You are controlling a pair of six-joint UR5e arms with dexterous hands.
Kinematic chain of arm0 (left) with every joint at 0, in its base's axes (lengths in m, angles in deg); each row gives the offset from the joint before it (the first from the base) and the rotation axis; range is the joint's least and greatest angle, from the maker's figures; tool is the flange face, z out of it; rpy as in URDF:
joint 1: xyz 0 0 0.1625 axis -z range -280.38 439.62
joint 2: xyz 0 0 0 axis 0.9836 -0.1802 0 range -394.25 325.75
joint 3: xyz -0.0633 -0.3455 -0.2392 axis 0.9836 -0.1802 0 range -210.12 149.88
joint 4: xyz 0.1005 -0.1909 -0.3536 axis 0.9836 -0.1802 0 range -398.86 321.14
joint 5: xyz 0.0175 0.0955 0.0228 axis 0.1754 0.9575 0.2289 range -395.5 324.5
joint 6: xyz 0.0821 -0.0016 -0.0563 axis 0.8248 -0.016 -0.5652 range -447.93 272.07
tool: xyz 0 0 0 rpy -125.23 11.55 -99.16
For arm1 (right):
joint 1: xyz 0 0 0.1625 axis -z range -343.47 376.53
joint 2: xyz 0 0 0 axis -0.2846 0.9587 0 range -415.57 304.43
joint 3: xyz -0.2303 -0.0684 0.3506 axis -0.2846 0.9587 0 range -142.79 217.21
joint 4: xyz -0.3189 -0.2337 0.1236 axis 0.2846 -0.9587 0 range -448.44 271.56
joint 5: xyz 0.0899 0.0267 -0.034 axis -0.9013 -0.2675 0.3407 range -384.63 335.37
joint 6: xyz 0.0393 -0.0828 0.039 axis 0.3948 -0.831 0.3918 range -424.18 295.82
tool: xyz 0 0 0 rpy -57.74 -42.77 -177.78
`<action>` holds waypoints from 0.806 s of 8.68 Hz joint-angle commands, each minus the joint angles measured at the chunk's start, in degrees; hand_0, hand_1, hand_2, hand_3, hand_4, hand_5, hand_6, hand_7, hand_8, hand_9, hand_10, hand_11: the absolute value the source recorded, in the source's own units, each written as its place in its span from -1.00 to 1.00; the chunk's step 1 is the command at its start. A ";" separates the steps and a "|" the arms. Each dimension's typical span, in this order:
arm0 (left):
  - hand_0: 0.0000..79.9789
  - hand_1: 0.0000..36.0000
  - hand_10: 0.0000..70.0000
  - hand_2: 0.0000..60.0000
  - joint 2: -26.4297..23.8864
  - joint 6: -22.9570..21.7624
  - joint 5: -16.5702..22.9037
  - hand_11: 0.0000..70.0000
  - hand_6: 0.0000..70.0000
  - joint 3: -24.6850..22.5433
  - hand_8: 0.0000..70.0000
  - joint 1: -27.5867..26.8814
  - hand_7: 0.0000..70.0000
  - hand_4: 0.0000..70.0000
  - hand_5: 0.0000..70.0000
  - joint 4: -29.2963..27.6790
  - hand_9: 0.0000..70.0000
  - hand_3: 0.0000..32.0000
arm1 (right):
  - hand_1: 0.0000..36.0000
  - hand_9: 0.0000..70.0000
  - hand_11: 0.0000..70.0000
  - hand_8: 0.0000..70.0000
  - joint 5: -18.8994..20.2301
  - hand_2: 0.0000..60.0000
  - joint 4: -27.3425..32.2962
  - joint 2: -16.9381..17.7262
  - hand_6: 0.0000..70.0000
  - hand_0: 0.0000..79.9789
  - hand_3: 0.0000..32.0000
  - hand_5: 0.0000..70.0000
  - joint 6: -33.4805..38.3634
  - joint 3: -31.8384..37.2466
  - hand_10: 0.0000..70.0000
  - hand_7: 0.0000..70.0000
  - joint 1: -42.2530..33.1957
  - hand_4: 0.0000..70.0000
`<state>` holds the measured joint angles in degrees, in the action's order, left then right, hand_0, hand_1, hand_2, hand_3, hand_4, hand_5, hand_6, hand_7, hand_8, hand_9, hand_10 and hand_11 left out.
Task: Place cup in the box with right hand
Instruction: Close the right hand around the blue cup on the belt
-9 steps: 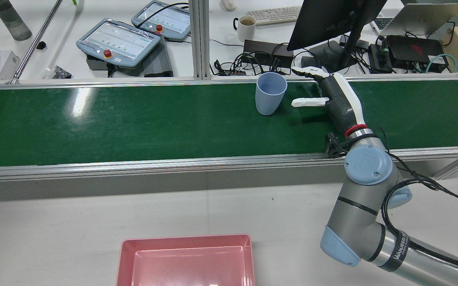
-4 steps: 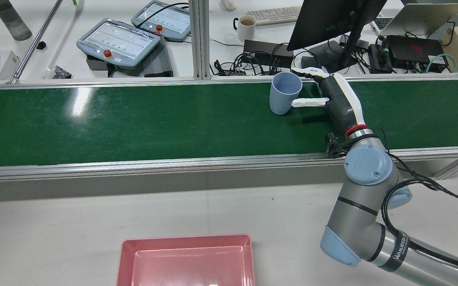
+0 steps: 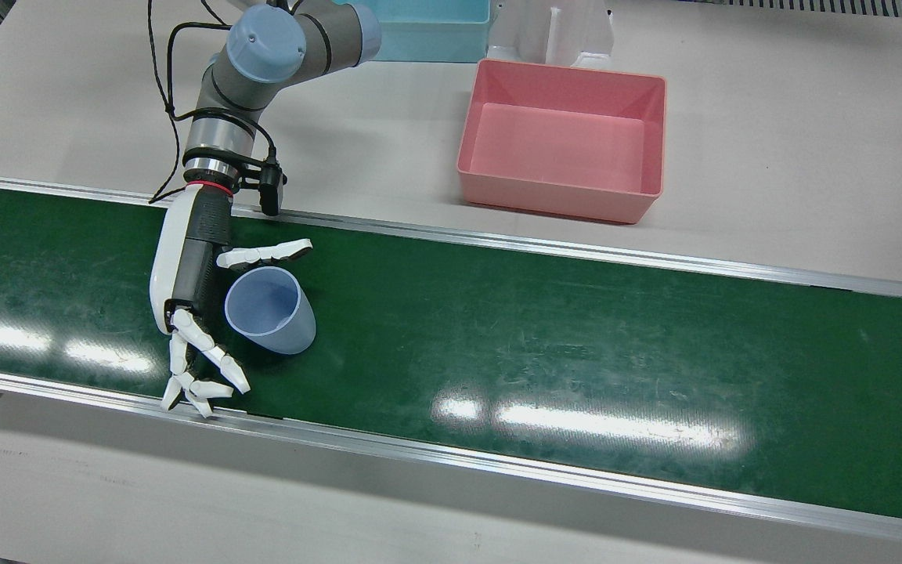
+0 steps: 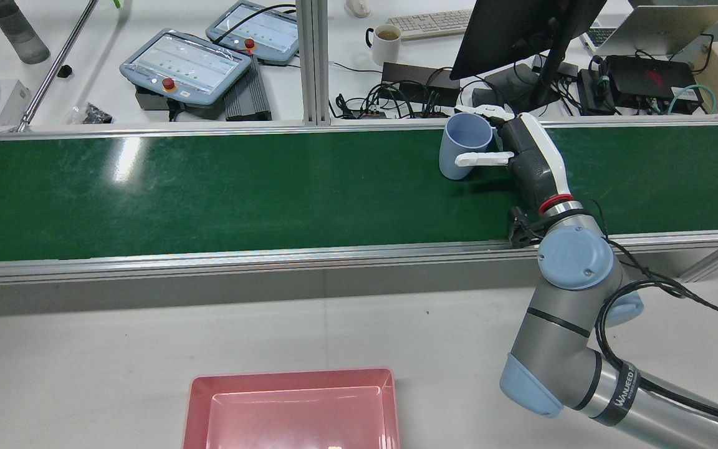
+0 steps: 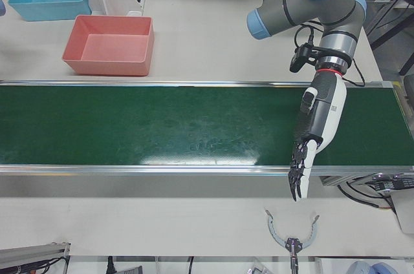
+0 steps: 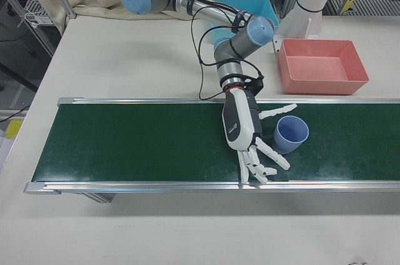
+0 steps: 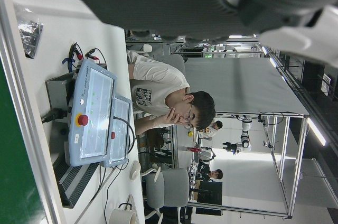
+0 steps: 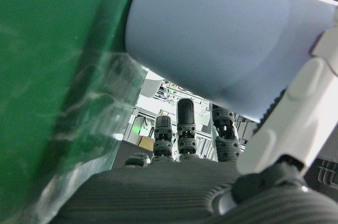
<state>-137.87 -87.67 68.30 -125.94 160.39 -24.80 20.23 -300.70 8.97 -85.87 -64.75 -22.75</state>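
Observation:
A light blue cup (image 3: 271,309) stands upright on the green belt (image 3: 576,337). It also shows in the rear view (image 4: 464,146), the right-front view (image 6: 291,134) and the right hand view (image 8: 211,39). My right hand (image 3: 193,290) is open beside it, palm toward the cup. The thumb (image 3: 263,253) reaches past one side and the spread fingers (image 3: 204,368) past the other. I cannot tell if the palm touches the cup. The pink box (image 3: 561,196) stands empty on the table behind the belt. My left hand (image 5: 317,132) is open and empty, hanging over the belt's front edge.
A blue box (image 3: 420,39) and a white pedestal (image 3: 553,31) stand behind the pink box. Aluminium rails (image 3: 498,462) edge the belt. Beyond the belt in the rear view are teach pendants (image 4: 187,62), a mug (image 4: 387,40) and a monitor (image 4: 521,31).
The cup has travelled along the belt toward my right hand and now sits between thumb and fingers. The hand has shifted only slightly.

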 commanded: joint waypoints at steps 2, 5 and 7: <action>-1.00 -1.00 -1.00 -1.00 0.00 0.00 0.09 -1.00 -1.00 0.02 -1.00 0.00 -1.00 -1.00 -1.00 0.00 -1.00 -1.00 | 0.07 0.37 -0.73 -0.28 -0.21 0.23 -0.09 -0.12 -0.36 0.14 -1.00 -0.82 -0.19 -0.08 -0.83 1.00 0.00 -0.66; -1.00 -1.00 -1.00 -1.00 0.00 0.00 0.00 -1.00 -1.00 0.02 -1.00 0.00 -1.00 -1.00 -1.00 0.00 -1.00 -1.00 | 0.39 0.71 -0.19 0.01 -0.30 0.73 -0.09 0.14 -0.15 0.19 -1.00 -0.73 -1.50 -0.08 -0.47 1.00 0.00 -0.65; -1.00 -1.00 -1.00 -1.00 0.00 0.00 0.00 -1.00 -1.00 0.02 -1.00 0.00 -1.00 -1.00 -1.00 0.00 -1.00 -1.00 | 0.48 0.66 -0.03 -0.04 -0.30 1.00 -0.09 0.32 -0.17 0.05 -1.00 -0.75 -1.42 -0.61 -0.35 1.00 -0.35 -0.54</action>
<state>-137.87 -87.67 68.33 -125.92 160.39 -24.81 19.93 -300.79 9.09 -87.06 -64.87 -22.78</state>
